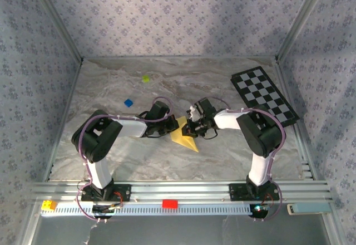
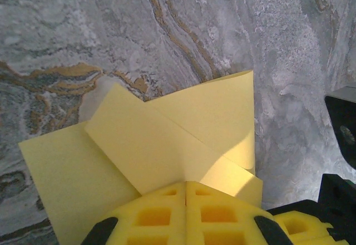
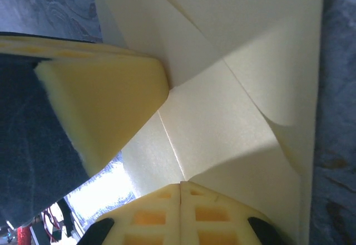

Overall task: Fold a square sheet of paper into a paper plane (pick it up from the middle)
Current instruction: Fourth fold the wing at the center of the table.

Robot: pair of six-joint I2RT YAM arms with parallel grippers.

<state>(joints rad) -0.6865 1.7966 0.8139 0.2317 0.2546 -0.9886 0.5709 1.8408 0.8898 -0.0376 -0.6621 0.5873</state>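
- The yellow paper sheet lies on the marble-patterned worktop near the centre of the top view, between the two arms. It is partly folded, with one narrow tip pointing toward the lower right.
- The left end effector reaches in from the left and sits over the sheet's left edge.
- The right end effector reaches in from the right and sits over the sheet's upper right part. The two end effectors are just beside each other.
- Left wrist view: the sheet has overlapping layers, with a long edge running toward the lower right.
- The left end effector has its yellow fingers together, with only a thin seam between them, and the tips are on the paper. I cannot tell whether any paper is pinched in the seam.
- Right wrist view: the sheet fills the upper and right part of the frame, showing layered folds and a central crease.
- The right end effector also has its fingers together, and the tips touch the paper at the crease.
- A yellow finger of the left end effector presses on the paper at mid left.
- A black-and-white checkered board lies at the upper right of the worktop, well apart from the sheet.
- A yellow-green block and a blue block sit at the upper left of centre.
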